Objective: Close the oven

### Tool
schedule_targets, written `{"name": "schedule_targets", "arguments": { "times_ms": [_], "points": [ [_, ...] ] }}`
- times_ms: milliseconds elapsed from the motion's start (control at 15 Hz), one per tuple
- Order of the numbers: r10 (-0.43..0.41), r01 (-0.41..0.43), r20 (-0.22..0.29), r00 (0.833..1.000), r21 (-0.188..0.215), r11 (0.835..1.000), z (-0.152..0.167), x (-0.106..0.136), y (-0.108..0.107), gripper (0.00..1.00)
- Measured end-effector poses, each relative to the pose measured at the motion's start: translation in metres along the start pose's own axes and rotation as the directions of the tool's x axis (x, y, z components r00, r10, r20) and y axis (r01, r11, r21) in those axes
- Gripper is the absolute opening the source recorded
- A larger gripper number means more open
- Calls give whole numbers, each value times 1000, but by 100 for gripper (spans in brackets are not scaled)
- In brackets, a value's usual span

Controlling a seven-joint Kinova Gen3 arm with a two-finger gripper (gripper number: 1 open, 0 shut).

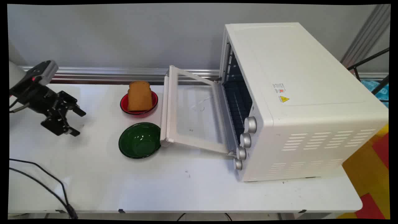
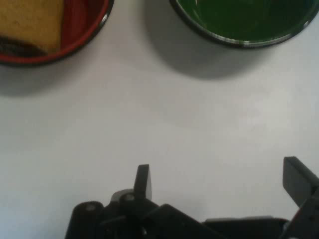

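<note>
At the left of the white table (image 1: 186, 186), the black two-finger gripper (image 1: 76, 122) hangs low over bare tabletop with its fingers (image 2: 143, 181) spread wide apart and nothing between them; it touches nothing, and the things nearest it are two bowls to its right. The farther one is a shallow red bowl with a dark rim (image 1: 139, 104), and in it stands a thick slice of brown toast (image 1: 140, 95), upright and leaning slightly back. Just beside it, nearer the camera, sits an empty, glossy dark-green glass bowl (image 1: 139, 140), its right edge close against the handle of the oven door. The slice looks light, dry and somewhat crumbly, so it would likely bear only a gentle squeeze, best taken across its two flat faces near the top crust, which stands clear of the bowl's rim. Further right stands a large white toaster oven (image 1: 298, 102) with its glass door (image 1: 192, 112) dropped open toward the bowls, a wire rack inside and four silver knobs (image 1: 244, 140) down its front.
</note>
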Motion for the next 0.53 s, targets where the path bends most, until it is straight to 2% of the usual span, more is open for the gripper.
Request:
{"name": "schedule_targets", "arguments": {
  "times_ms": [267, 533],
  "points": [
    [-23, 22, -113, 993, -6, 1000, 9, 24, -2, 100],
    [-30, 28, -235, 972, -15, 1000, 19, 54, -6, 100]
  ]
}}
